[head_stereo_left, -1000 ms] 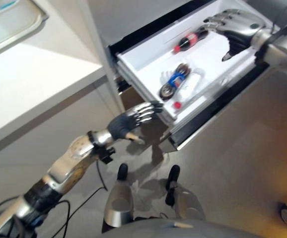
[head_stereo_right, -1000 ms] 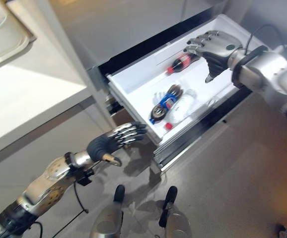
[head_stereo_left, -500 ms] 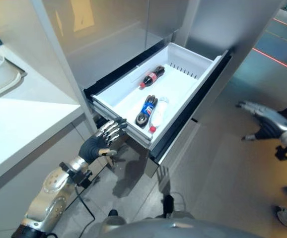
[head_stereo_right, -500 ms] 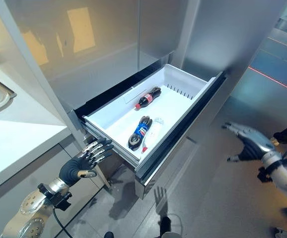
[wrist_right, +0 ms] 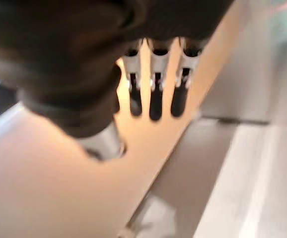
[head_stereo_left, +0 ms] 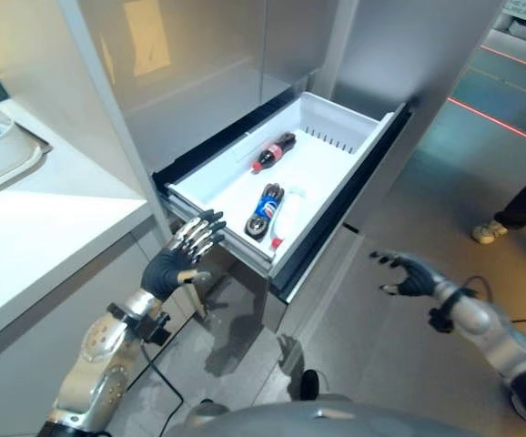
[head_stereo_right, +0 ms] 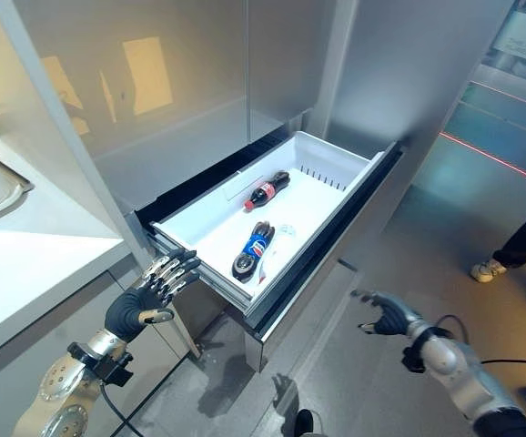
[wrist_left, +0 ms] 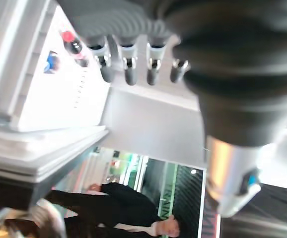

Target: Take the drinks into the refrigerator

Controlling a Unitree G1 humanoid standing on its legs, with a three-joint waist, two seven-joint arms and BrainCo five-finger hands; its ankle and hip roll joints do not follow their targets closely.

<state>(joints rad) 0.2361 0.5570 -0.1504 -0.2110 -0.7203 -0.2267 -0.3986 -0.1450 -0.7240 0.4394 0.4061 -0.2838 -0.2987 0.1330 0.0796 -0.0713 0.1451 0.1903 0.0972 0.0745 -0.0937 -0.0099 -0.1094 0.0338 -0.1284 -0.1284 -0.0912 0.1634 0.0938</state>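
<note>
Since half a second earlier we saw the right hand (head_stereo_left: 407,274) drop lower and swing nearer the open refrigerator drawer (head_stereo_left: 369,123), fingers spread, holding nothing, out over the grey floor (head_stereo_left: 409,218). A person's dark trouser leg and pale shoe (head_stereo_left: 487,232) had come in at the far right. We watched the left hand (head_stereo_left: 183,254) hover just beside the drawer's near corner, fingers straight and loose, and we could not tell if it touched. Inside the smooth white plastic drawer, a red-labelled cola bottle (head_stereo_left: 273,151) lay toward the back, well apart from the blue-labelled cola bottle (head_stereo_left: 264,209) and the clear bottle (head_stereo_left: 284,218) lying together nearer the front. A white counter (head_stereo_left: 35,228) stood on the left.
</note>
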